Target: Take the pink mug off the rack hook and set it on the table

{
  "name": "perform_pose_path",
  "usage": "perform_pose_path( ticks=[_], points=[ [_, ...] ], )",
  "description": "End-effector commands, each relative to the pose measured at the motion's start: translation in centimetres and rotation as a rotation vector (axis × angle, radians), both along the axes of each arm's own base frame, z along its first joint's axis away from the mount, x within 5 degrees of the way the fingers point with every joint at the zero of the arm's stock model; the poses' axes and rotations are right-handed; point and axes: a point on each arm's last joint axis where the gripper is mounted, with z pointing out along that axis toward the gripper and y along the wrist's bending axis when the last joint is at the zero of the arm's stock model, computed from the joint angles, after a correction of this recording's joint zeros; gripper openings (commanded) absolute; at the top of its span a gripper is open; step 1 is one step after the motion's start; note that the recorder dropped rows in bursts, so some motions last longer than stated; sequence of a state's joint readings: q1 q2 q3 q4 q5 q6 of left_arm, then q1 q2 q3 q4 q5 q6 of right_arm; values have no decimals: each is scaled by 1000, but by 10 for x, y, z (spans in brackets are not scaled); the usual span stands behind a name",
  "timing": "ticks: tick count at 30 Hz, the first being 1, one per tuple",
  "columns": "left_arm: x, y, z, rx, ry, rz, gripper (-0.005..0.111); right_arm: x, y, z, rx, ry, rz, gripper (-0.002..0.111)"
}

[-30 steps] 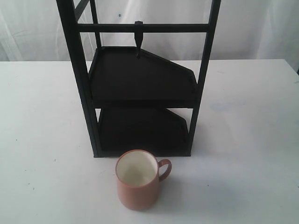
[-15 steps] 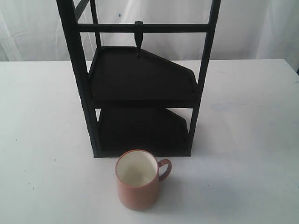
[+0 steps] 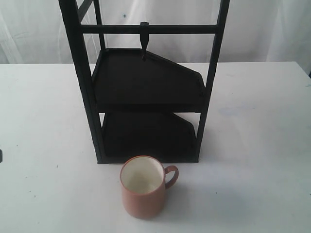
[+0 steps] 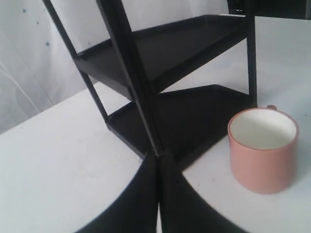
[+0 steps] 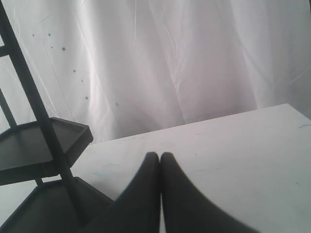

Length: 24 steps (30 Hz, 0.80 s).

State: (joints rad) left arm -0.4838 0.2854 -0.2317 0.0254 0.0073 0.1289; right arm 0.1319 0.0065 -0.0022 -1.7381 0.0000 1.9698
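The pink mug (image 3: 144, 187) stands upright on the white table (image 3: 252, 160), just in front of the black rack (image 3: 146, 87), its handle to the right and its cream inside showing. The rack hook (image 3: 144, 35) on the top crossbar hangs bare. In the left wrist view the pink mug (image 4: 263, 149) sits apart from my left gripper (image 4: 159, 154), whose fingers are pressed together with nothing between them. My right gripper (image 5: 160, 155) is shut too, empty, over bare table beside the rack. Only a dark sliver shows at the exterior view's left edge (image 3: 1, 155).
The rack's two dark shelves (image 3: 148, 82) fill the middle of the table. A white curtain (image 3: 262, 29) hangs behind. The table's right edge (image 5: 296, 109) shows in the right wrist view.
A small dark sliver has appeared at the left edge of the exterior view. The mug and rack have not moved.
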Motion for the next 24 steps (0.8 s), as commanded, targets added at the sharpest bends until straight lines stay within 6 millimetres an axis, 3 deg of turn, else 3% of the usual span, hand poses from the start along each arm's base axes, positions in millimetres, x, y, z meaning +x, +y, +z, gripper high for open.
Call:
perform_pose_path(
  ticks=[1, 12, 24],
  points=[
    [-3, 5, -23, -91, 76, 73, 0, 0, 0, 0, -1, -4, 1, 0],
    [-8, 18, -61, -121, 54, 214, 0, 0, 0, 0, -1, -4, 1, 0],
    [-17, 18, -62, -138, 37, 195, 0, 0, 0, 0, -1, -4, 1, 0]
  ],
)
